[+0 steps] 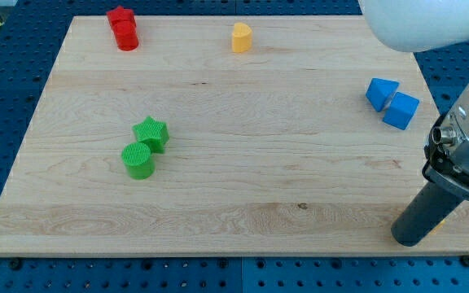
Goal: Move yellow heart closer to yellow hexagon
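Observation:
The yellow heart sits near the view's top edge, at the middle of the wooden board. My tip rests on the board at the view's bottom right corner, far from the heart. A thin sliver of a yellow block shows just right of the rod, touching it or nearly so. The rod hides most of that block, so its shape cannot be made out.
A red star and a red cylinder touch at the top left. A green star and a green cylinder touch at the middle left. A blue triangle and a blue cube touch at the right.

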Robot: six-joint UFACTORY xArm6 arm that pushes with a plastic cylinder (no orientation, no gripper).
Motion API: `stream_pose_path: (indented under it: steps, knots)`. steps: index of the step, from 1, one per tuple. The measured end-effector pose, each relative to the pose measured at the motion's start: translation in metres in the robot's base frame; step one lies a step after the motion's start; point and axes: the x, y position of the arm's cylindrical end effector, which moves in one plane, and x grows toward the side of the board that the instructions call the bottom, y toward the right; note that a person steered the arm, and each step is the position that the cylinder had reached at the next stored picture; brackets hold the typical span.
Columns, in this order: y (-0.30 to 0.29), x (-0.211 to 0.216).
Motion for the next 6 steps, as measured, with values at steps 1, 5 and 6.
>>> stream_pose_path:
  steps: [1,5,6]
  knots:
    - [-0.008,-0.006]
    - [-0.116,-0.203]
    - [-0.181,-0.226]
